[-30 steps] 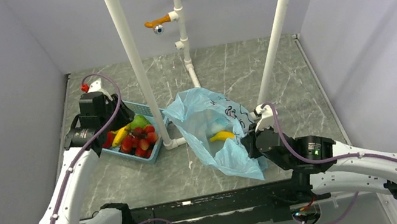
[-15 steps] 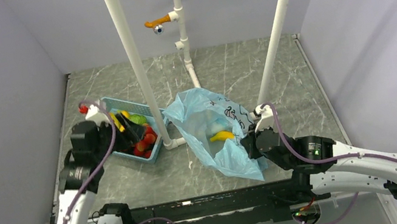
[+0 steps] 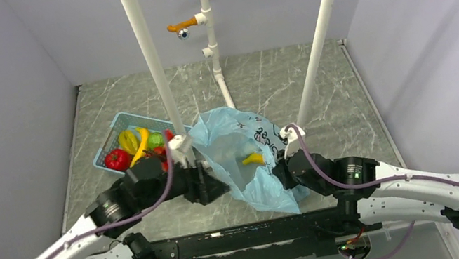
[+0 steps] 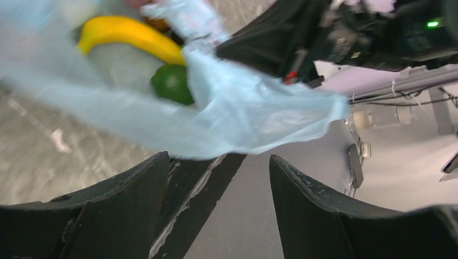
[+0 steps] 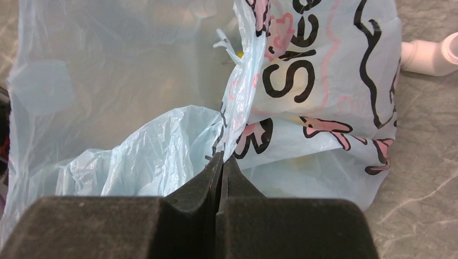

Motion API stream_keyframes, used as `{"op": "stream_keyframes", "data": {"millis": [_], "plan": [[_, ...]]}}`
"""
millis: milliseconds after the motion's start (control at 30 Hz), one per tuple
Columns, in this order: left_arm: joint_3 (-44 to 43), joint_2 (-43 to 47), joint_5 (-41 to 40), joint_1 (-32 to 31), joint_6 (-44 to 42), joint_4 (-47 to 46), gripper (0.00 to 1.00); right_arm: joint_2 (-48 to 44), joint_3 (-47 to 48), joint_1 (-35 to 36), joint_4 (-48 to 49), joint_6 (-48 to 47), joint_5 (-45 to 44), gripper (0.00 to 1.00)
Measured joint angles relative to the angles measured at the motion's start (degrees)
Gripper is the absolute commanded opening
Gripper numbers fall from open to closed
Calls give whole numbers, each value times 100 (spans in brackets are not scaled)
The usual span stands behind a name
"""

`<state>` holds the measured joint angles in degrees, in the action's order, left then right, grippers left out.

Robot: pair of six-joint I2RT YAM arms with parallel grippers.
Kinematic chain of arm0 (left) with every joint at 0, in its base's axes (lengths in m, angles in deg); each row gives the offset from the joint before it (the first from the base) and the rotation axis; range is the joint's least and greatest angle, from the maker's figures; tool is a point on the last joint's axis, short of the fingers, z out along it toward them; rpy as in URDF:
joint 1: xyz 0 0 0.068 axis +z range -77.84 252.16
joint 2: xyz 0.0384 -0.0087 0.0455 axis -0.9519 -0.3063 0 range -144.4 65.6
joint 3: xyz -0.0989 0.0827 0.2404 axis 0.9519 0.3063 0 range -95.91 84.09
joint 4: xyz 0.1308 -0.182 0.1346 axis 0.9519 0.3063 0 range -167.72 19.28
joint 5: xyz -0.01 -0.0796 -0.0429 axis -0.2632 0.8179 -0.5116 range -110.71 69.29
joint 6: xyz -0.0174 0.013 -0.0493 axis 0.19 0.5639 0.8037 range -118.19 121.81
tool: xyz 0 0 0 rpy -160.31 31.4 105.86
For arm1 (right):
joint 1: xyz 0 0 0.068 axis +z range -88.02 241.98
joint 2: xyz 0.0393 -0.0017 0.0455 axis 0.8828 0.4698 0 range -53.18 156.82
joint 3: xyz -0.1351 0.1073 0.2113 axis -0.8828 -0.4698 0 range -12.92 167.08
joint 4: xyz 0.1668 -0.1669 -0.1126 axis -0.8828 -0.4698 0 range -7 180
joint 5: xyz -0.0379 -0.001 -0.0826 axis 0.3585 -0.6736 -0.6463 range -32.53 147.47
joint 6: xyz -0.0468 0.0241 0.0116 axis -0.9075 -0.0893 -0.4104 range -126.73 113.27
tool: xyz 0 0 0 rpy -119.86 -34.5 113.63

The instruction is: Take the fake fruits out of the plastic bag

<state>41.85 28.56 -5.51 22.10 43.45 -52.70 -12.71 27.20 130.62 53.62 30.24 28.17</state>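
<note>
Looking down from above, you had the plastic bag (image 3: 247, 162) lying crumpled near the middle of the grey marbled table (image 3: 261, 81), a little toward the near edge. Its film was thin, translucent and pale blue, creased into sharp folds, with black curly lettering (image 5: 291, 70) and pink prints on the side facing the right edge. Through the bag's open mouth your left wrist camera showed a smooth curved yellow banana (image 4: 129, 35) and, just below it and touching it, a round dark green fake fruit (image 4: 172, 83) with a glossy skin. Toward the left edge sat a light-blue lattice basket (image 3: 113, 126) holding a shiny red fake fruit (image 3: 116, 160) among other pieces.

Your right gripper (image 5: 221, 162) was at the bag's near right side, its matte black fingers (image 5: 189, 189) pressed flat together, pinching a gathered fold of the printed film between the tips. Your left gripper (image 4: 219, 162) sat at the bag's left side, its fingers (image 4: 124, 199) spread wide with nothing between them; the bag's loose edge hung just ahead of the tips, and you could not tell whether it touched them.
</note>
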Motion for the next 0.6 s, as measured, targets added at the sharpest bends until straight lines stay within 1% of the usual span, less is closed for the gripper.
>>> {"op": "stream_keyframes", "data": {"millis": [67,133,200,267,400,467,500,600], "plan": [[-560,-636,-581,-846,-118,-118,72,92,0,-2,-33,-87,146,0],[-909,-1158,-1060,-1360,-240,-393,69,162,0,-2,-87,-129,295,0],[-1099,-1598,-1464,-1672,-334,-678,65,151,0,-2,-127,-131,470,0],[-1187,-1939,-1742,-1779,-354,-848,64,33,0,-2,-133,-68,614,0],[-1233,-2643,-2153,-1799,-350,-1145,62,-422,-138,-2,-96,264,828,0],[-1233,-2992,-2253,-1801,-332,-1261,53,-570,-295,-2,-125,531,905,0],[-1233,-3145,-2269,-1801,-310,-1303,50,-546,-328,-2,-175,656,935,0],[-1228,-3521,-2339,-1801,-210,-1366,48,-343,-319,-2,-459,1058,964,0]]}}
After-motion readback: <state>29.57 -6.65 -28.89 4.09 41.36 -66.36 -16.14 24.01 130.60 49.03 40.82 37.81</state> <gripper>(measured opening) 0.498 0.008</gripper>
